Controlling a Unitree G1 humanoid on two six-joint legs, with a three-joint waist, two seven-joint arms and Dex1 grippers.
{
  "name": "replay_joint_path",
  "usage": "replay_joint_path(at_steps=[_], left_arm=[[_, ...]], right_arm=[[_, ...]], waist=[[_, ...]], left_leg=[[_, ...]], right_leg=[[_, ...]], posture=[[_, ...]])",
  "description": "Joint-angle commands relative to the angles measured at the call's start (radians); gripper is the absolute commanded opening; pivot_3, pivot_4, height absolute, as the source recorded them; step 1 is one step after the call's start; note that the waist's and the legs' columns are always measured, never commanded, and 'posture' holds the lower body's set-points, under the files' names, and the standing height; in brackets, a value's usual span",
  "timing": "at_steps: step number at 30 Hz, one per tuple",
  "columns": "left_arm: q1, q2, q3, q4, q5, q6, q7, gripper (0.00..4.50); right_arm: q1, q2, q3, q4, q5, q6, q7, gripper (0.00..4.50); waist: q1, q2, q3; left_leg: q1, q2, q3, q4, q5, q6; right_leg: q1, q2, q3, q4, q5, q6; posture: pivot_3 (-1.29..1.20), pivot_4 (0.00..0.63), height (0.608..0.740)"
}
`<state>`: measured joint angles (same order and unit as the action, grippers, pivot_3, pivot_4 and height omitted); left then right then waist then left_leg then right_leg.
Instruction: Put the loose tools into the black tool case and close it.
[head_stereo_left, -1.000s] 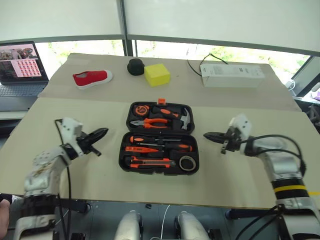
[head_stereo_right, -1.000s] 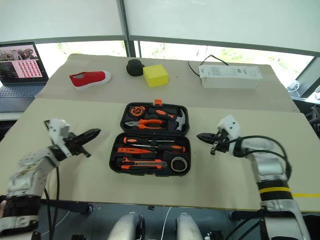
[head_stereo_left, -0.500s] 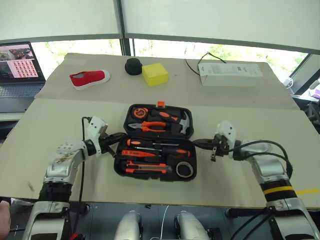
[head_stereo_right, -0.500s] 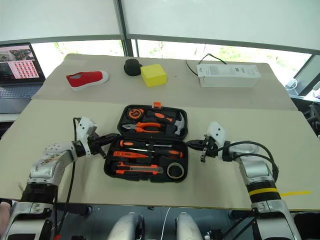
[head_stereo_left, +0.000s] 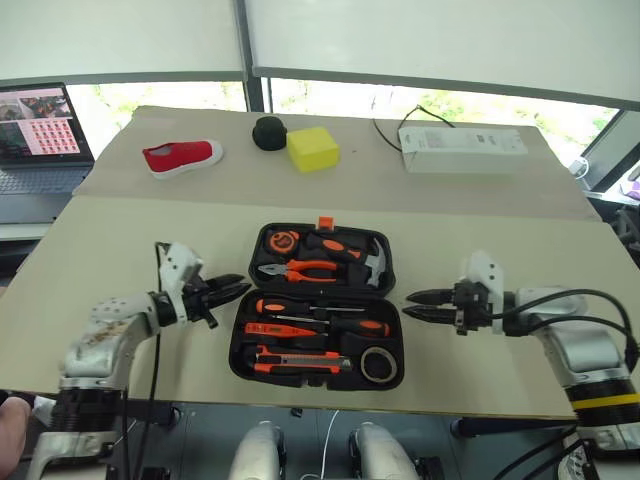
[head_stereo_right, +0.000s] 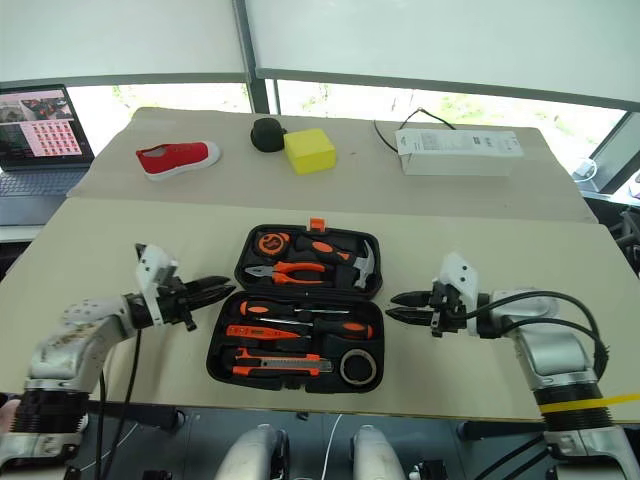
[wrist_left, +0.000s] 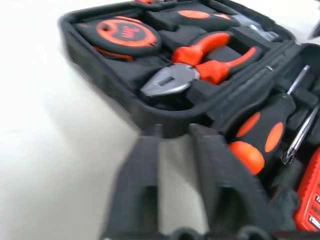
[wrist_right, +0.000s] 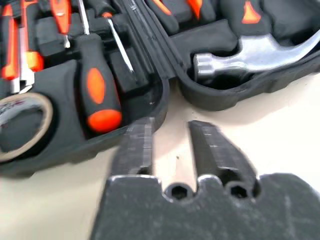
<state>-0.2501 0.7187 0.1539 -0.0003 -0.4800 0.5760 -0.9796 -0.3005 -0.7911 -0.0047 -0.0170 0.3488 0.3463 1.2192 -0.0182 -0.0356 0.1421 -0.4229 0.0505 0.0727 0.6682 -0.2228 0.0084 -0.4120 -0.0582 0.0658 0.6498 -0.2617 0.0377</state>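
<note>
Both tools have pulled back from the black tool case (head_stereo_left: 318, 305) and parted their fingers: the left tool (head_stereo_left: 236, 290) and right tool (head_stereo_left: 420, 304) now hover empty off either side. The case lies open on the surface (head_stereo_left: 130, 240). Inside: two screwdrivers (head_stereo_left: 320, 311), one tester screwdriver (head_stereo_left: 292, 331), one utility knife (head_stereo_left: 300, 359), one tape roll (head_stereo_left: 377, 364), plus pliers (head_stereo_left: 296, 269), hammer (head_stereo_left: 368, 259), tape measure (head_stereo_left: 282, 241).

The laptop (head_stereo_left: 38, 135) at the far left is cut off by the picture's edge. The pictures on its screen are too small to tell. A bare leg in the lower left corner is mostly cut off. In the left wrist view the black fingers (wrist_left: 140, 190) look blurry.
</note>
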Motion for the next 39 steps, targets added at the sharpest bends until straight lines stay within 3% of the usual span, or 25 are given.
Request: replay_joint_path(at_steps=[1,3,6,9,11,16,26,29,30,32,39], left_arm=[[-0.005,0.128,0.048,-0.101,-0.147,0.276,-0.061,2.82],[-0.058,0.16,0.054,-0.092,-0.187,0.374,-0.045,3.56],[-0.195,0.167,0.009,-0.031,-0.164,0.535,0.056,4.49],[-0.328,0.144,-0.107,0.046,-0.096,0.629,0.119,4.49],[-0.367,0.143,-0.165,0.06,-0.059,0.608,0.122,4.49],[-0.451,-0.001,-0.121,0.175,-0.032,0.625,0.259,4.49],[-0.439,-0.045,-0.125,0.174,-0.031,0.639,0.28,4.49],[-0.468,-0.055,-0.146,0.194,-0.026,0.625,0.264,4.5],[-0.482,-0.058,-0.153,0.2,-0.026,0.626,0.259,3.97],[-0.496,-0.068,-0.169,0.217,-0.021,0.628,0.255,3.28],[-0.423,-0.08,-0.168,0.193,-0.026,0.645,0.26,1.02]], right_arm=[[-0.072,-0.089,-0.049,-0.114,0.121,0.321,-0.033,3.05],[-0.139,-0.138,-0.037,-0.156,0.218,0.652,-0.078,3.72],[-0.273,-0.09,-0.044,-0.167,0.275,0.888,-0.191,4.5],[-0.371,-0.027,0.005,-0.124,0.21,0.937,-0.318,4.5],[-0.378,-0.042,0.063,-0.109,0.148,0.895,-0.355,4.5],[-0.449,0.028,0.102,-0.016,0.111,0.976,-0.46,4.5],[-0.512,0.136,0.082,0.072,0.109,1.06,-0.529,4.5],[-0.535,0.136,0.097,0.144,0.085,1.026,-0.533,3.81],[-0.549,0.136,0.103,0.168,0.083,1.029,-0.53,3.53],[-0.569,0.137,0.133,0.201,0.076,1.031,-0.521,2.72],[-0.592,0.165,0.189,0.274,0.075,1.057,-0.505,0.49]], waist=[[-0.001,0.0,0.0],[0.0,0.002,0.001],[0.007,0.0,0.002],[0.009,-0.001,0.003],[0.01,-0.001,0.003],[0.015,-0.001,0.003],[0.005,-0.001,0.003],[0.007,-0.001,0.003],[0.007,-0.001,0.003],[0.007,-0.001,0.003],[0.005,-0.001,0.003]], left_leg=[[0.0,0.0,0.0,0.0,0.0,0.0],[0.0,0.0,-0.002,0.0,0.0,0.0],[0.001,0.0,-0.005,0.0,0.0,0.0],[0.001,-0.001,-0.005,0.001,0.001,0.0],[0.0,-0.002,-0.005,0.002,0.001,0.0],[-0.015,-0.003,-0.003,0.004,0.0,0.001],[-0.017,-0.003,-0.004,0.01,0.0,0.0],[-0.017,-0.003,-0.004,0.01,0.0,0.0],[-0.017,-0.003,-0.004,0.01,0.0,0.0],[-0.017,-0.003,-0.003,0.011,0.001,0.0],[-0.016,-0.003,-0.004,0.01,0.001,0.0]], right_leg=[[0.0,0.0,0.0,0.0,0.0,0.0],[0.0,0.0,0.0,0.001,0.0,0.0],[0.0,-0.001,0.0,0.001,0.0,0.0],[0.002,0.001,-0.001,0.001,0.0,0.0],[0.002,0.0,-0.001,0.0,0.0,0.0],[-0.012,-0.001,-0.001,0.0,0.0,0.001],[-0.014,-0.001,-0.001,0.008,0.0,0.001],[-0.014,-0.001,-0.002,0.008,0.0,0.001],[-0.014,-0.001,-0.001,0.008,0.0,0.001],[-0.014,-0.001,-0.002,0.008,0.0,0.001],[-0.013,-0.001,-0.002,0.009,0.0,0.001]], posture=[[0.0,0.15,0.74],[0.0,0.15,0.74],[0.0,0.15,0.74],[0.0,0.15,0.74],[0.0,0.15,0.74],[0.0,0.15,0.74],[0.0,0.15,0.74],[0.0,0.15,0.74],[0.0,0.15,0.74],[0.0,0.15,0.74],[0.0,0.15,0.74]])
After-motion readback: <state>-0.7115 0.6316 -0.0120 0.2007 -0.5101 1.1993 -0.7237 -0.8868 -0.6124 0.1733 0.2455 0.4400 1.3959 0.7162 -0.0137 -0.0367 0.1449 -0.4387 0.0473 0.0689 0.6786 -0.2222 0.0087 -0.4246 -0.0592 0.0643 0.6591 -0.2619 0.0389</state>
